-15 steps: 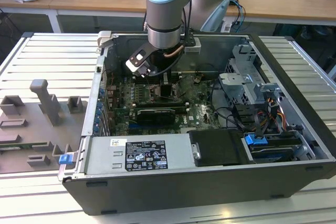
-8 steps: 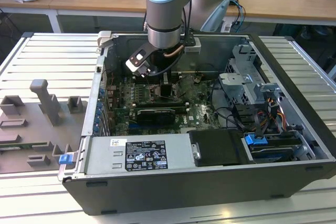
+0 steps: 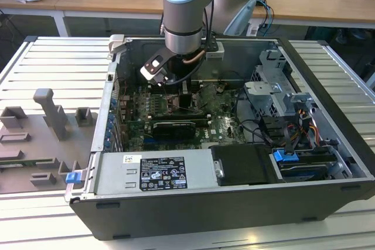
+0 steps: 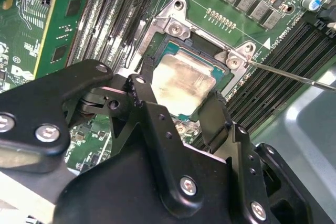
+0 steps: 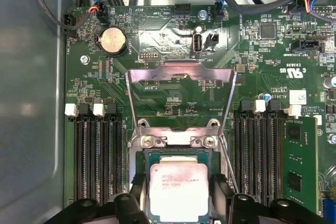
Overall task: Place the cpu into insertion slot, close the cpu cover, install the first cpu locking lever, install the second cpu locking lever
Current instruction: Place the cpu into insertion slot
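2 tool fingers (image 5: 220, 192) against the cpu (image 5: 178, 190)

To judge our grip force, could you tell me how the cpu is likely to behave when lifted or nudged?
The cpu looks thin, flat and metal-faced, so it is probably stiff and light. Its smooth face may be slippery. The gripper only straddles its edges, so it could tilt if nudged.

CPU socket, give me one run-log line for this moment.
pincer: straddling cpu, grip unclear | cpu: lying flat in insertion slot | cpu cover: raised open
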Available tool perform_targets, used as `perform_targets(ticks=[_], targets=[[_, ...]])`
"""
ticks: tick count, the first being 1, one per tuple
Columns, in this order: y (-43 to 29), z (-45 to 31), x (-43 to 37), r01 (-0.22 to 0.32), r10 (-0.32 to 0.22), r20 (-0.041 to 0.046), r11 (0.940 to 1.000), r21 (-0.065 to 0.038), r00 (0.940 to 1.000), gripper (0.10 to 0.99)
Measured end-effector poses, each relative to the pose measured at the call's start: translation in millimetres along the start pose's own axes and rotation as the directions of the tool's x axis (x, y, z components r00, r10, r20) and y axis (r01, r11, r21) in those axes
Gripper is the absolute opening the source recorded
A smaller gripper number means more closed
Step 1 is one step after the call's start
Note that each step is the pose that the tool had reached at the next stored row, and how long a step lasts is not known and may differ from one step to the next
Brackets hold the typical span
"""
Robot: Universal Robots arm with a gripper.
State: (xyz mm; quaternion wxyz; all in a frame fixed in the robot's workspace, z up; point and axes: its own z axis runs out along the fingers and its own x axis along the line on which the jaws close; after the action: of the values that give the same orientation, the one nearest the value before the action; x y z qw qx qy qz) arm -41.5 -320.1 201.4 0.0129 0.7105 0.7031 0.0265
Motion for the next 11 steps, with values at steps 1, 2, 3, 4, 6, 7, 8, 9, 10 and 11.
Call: perform_targets(ticks=[1,2,3,4,6,7,8,9,10,11], targets=[[0.1,-1.3,0.0,0.000,0.000,0.0000,1.0000,0.000,1.0000,0.608],[0.2,-2.9,0.1,0.000,0.000,0.0000,1.0000,0.000,1.0000,0.608],[0.3,-4.5,0.1,0.000,0.000,-0.0001,1.0000,0.000,1.0000,0.608],[0.7,-8.0,0.2,0.000,0.000,-0.0001,1.0000,0.002,1.0000,0.608],[1.1,-11.2,0.3,0.000,0.000,-0.0001,1.0000,0.005,1.0000,0.529],[1.2,-12.3,0.3,0.000,0.000,0.0001,1.0000,0.006,1.0000,0.529],[1.3,-13.4,0.3,0.000,0.000,0.0001,1.0000,0.006,1.0000,0.463],[1.4,-14.5,0.3,0.000,0.000,0.0002,1.0000,0.007,1.0000,0.404],[1.5,-15.5,0.4,0.000,0.000,0.0002,1.0000,0.007,1.0000,0.341],[1.5,-16.1,0.4,0.000,0.000,0.0002,1.0000,0.007,1.0000,0.282]])
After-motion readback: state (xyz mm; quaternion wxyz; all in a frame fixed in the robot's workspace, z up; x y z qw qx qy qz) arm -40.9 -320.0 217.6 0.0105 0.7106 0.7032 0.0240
